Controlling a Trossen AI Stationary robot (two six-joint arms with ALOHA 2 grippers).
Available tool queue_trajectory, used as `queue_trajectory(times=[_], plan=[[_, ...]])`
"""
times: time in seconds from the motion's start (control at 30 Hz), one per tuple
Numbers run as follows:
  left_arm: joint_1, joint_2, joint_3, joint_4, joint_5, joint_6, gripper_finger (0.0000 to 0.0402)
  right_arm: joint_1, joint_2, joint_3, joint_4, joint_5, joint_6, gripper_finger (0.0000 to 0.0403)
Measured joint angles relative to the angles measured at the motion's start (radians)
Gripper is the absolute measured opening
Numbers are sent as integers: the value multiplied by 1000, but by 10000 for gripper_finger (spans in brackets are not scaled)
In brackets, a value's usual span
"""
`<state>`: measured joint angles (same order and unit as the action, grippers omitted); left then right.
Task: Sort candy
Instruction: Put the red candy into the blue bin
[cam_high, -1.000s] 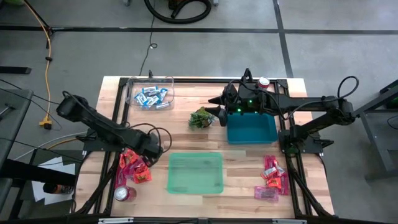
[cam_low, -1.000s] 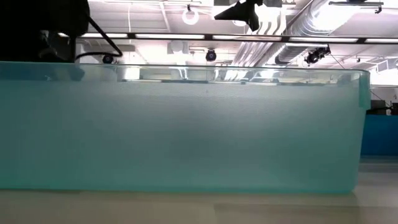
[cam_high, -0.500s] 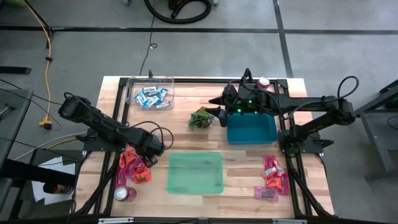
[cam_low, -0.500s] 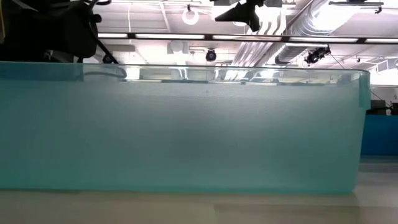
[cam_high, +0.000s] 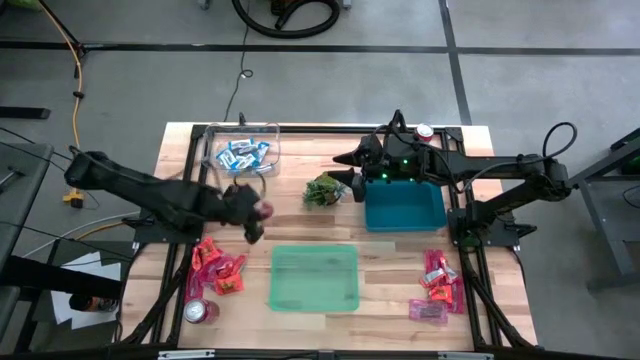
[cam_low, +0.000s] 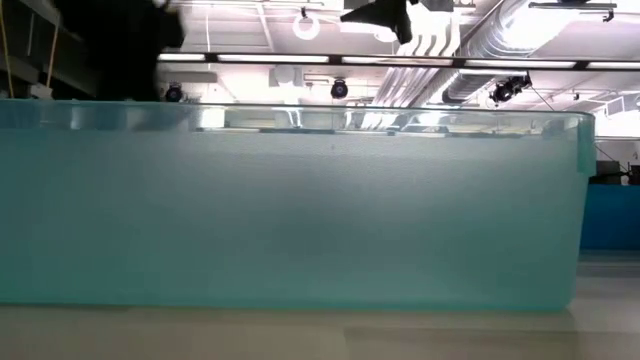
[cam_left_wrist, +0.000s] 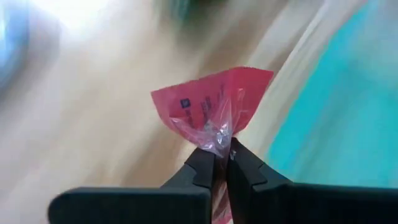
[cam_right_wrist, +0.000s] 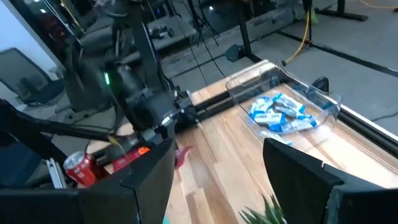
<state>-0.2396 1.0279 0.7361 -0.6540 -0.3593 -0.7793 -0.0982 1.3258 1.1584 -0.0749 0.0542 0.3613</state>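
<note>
My left gripper hangs over the table between the red-orange candy pile and the clear bin of blue-and-white candy, shut on one red-pink candy. The same candy shows small in the high view. My right gripper stands open above the plant, beside the teal bin, with nothing between its fingers. A pile of pink candy lies at the near right. The green tray lies flat near the table's middle. My left gripper pinches the candy's crumpled wrapper between its two fingertips. The rest of the wrapper sticks out beyond the fingertips. The candy is lifted clear of the table.
A red soda can stands at the near left by the candy pile, another at the far right. The green tray's wall fills the low view. Bare wood lies between the tray and the clear bin.
My left gripper has risen from the red-orange candy pile and gone toward the table's far edge, a little to the right, carrying one candy lifted clear of the pile. The arm behind it has swung flatter.
</note>
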Motion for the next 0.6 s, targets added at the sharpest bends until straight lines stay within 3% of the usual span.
queue_trajectory(times=[0.1, 0.2, 0.37, 0.6], plan=[[55, -61, 12, 255, -57, 133, 2, 1, 3, 0, 38, -30, 30, 240], [119, -69, 13, 463, -40, 265, 1, 1, 11, 1, 86, -62, 79, 240], [199, 18, 71, 489, -13, 335, 1, 2, 37, 2, 123, -114, 136, 240], [254, 162, 180, 700, 14, 449, 0, 40, 88, 0, 161, -114, 53, 240]])
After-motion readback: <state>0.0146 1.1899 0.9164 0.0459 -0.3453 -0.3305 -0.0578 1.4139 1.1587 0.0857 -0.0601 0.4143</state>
